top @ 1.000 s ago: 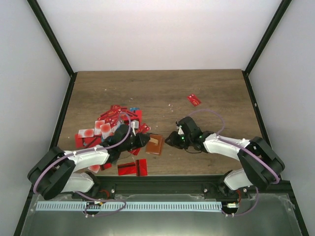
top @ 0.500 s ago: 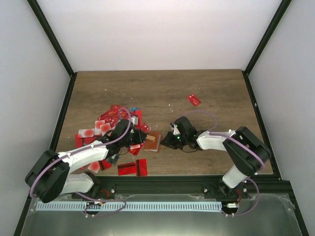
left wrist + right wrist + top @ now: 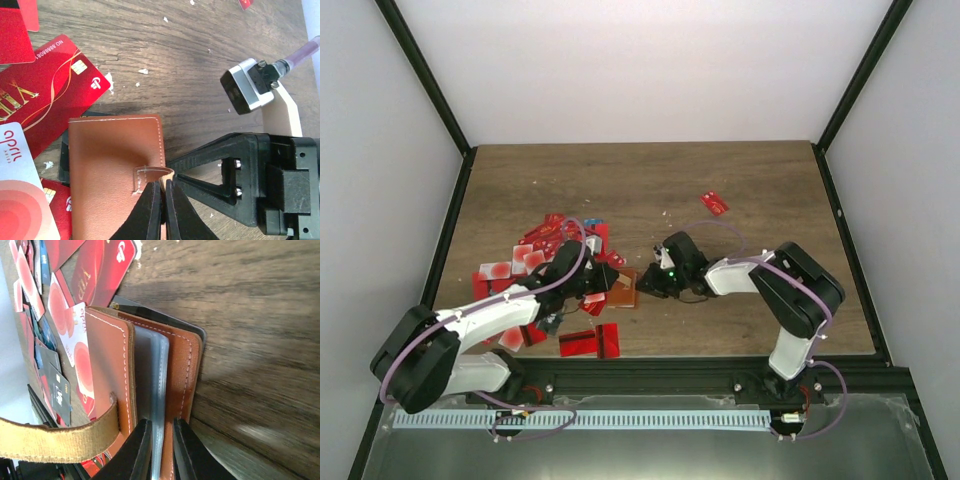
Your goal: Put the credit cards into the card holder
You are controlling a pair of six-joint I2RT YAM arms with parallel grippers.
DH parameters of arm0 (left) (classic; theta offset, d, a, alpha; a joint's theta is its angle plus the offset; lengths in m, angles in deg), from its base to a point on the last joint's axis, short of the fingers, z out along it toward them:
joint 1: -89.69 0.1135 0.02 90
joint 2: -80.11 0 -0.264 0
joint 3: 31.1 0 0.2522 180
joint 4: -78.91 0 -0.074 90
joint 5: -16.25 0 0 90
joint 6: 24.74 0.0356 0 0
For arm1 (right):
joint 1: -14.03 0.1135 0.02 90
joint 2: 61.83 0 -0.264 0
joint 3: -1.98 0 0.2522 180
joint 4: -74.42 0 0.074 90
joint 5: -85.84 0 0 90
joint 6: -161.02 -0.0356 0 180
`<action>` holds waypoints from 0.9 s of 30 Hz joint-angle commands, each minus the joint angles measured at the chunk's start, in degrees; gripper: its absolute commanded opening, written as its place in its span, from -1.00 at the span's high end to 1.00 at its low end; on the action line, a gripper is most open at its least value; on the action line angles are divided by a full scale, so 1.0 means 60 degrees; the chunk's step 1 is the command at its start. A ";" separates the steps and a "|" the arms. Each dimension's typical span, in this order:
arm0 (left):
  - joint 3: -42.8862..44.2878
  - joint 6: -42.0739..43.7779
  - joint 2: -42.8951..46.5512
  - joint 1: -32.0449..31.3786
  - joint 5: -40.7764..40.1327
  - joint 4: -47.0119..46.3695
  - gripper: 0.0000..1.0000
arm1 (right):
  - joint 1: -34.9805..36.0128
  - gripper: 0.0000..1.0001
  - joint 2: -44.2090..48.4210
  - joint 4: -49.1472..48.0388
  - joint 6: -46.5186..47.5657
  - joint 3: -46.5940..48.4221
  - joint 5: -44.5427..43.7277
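The card holder (image 3: 626, 291) lies flat on the tabletop (image 3: 740, 180), directly between the two claws and touched by both. Its open edge faces the right arm and runs across the line joining them. The left claw (image 3: 162, 184), reaching over the holder's cover, is pressed together on the strap (image 3: 150, 171) at that edge. The right claw (image 3: 162, 426), opposite, is nearly closed on the holder's pale blue inner panels, one finger slid under the upper cover. The credit cards (image 3: 545, 250) are heaped on the holder's far side from the right claw, some touching it, so the left arm is nearer them. Spreading the covers likely comes first.
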 commanded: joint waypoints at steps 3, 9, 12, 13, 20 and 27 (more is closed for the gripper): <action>0.0238 0.0275 0.0262 0.0051 0.0050 0.0228 0.89 | 0.0100 0.72 -0.0266 -0.0801 0.0097 0.0383 0.0495; 0.0243 0.0469 0.0415 0.0051 -0.0385 0.0766 -0.33 | 0.0111 0.72 -0.0337 -0.1629 -0.0038 0.0390 0.1238; 0.0183 0.0470 0.0743 0.0024 -0.1378 0.1700 -0.76 | 0.0167 0.71 -0.0442 -0.1972 -0.0110 0.0454 0.1572; 0.0110 0.0392 0.0895 0.0015 -0.1717 0.1991 -0.78 | 0.0183 0.71 -0.0486 -0.2043 -0.0122 0.0503 0.1640; -0.0781 -0.0363 0.1609 0.0022 -0.3212 0.2418 -0.39 | 0.0382 0.71 -0.0733 -0.2295 -0.0208 0.0838 0.1693; -0.1007 -0.0372 0.0987 0.0052 -0.3389 0.1737 0.47 | 0.0591 0.71 -0.1019 -0.2301 -0.0249 0.1275 0.1727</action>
